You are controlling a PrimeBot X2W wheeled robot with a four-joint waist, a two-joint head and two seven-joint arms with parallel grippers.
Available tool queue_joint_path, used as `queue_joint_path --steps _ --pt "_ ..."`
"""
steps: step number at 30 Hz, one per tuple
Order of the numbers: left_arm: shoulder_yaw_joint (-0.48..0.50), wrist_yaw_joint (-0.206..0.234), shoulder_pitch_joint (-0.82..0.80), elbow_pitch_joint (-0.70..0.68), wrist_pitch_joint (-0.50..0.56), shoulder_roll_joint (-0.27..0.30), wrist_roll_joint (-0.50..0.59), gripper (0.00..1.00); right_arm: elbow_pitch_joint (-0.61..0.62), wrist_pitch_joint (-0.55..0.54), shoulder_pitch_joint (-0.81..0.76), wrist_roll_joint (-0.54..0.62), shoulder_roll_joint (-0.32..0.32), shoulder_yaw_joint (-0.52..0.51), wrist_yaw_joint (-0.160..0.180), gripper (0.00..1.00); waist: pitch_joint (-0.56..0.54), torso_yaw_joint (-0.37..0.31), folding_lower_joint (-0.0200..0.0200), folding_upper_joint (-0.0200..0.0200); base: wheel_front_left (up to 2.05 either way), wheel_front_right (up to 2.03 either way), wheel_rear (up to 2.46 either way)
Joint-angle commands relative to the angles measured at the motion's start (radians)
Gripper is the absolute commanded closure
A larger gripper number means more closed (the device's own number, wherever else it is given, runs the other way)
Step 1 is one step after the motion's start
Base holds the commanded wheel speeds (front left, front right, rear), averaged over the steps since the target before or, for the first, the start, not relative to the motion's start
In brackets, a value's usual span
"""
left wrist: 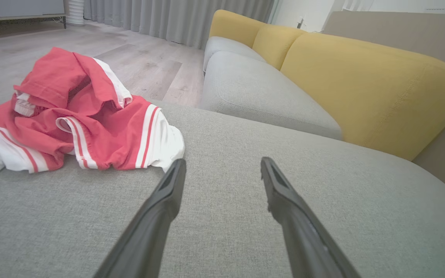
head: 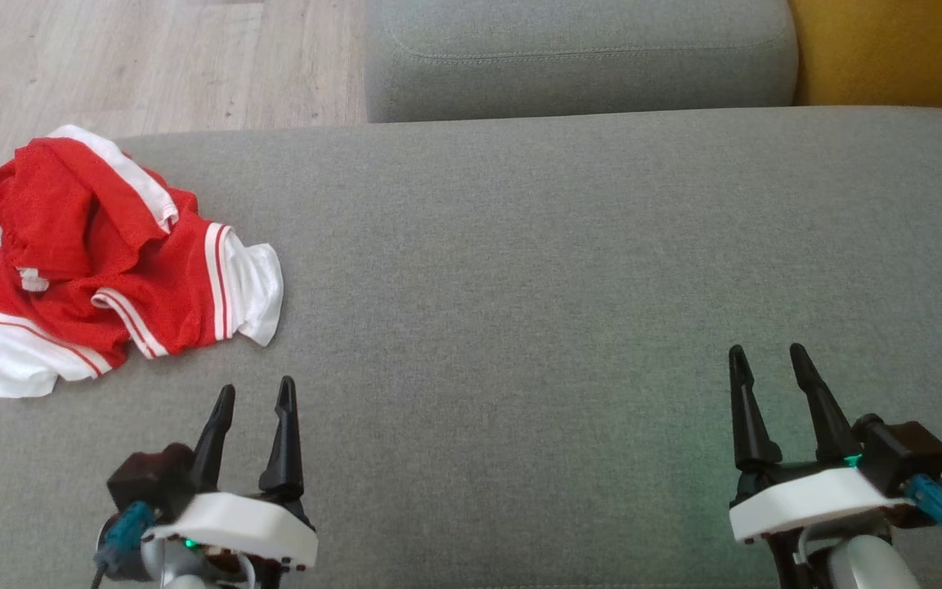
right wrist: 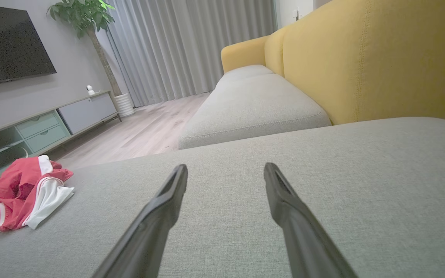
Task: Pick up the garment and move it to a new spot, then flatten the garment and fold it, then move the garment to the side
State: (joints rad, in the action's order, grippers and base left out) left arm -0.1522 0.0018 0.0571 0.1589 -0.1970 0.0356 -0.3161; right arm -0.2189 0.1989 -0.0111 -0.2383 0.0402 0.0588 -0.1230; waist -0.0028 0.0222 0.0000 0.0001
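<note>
Plainly, the crumpled red-and-white fabric garment (head: 111, 262) lies at frame left on the grey sofa seat (head: 520, 286), just up-left of the nearer left end effector (head: 257, 387), spread and empty; the right end effector (head: 767, 351), also spread, is well apart, lower right.

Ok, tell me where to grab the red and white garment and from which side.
Probably the raised red fold at the top of the garment, taken from above with the open left tool, which is nearest. That fold stands clear of the cushion, while the white sleeve lies flat.
</note>
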Motion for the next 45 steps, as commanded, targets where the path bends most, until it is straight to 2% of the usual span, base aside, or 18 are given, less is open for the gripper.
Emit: queue_joint_path --steps 1,17,45 --pt "0.018 0.006 -0.031 -0.030 -0.019 0.013 0.032 0.00 0.030 0.017 0.045 0.034 0.009 0.026 -0.007 0.00 -0.001 0.000 0.0000 -0.0001 0.00 0.00 0.00" --pt "0.001 0.024 -0.034 -0.014 -0.065 0.015 0.176 0.00 0.027 0.063 0.049 0.222 0.010 0.041 -0.008 0.00 -0.003 0.007 0.0000 -0.0001 0.00 0.00 0.00" --pt "0.004 0.021 -0.035 0.013 -0.065 0.015 0.150 0.00 0.004 0.063 0.053 0.196 0.010 0.039 -0.008 0.00 -0.002 0.008 0.0000 -0.0001 0.00 0.00 0.00"
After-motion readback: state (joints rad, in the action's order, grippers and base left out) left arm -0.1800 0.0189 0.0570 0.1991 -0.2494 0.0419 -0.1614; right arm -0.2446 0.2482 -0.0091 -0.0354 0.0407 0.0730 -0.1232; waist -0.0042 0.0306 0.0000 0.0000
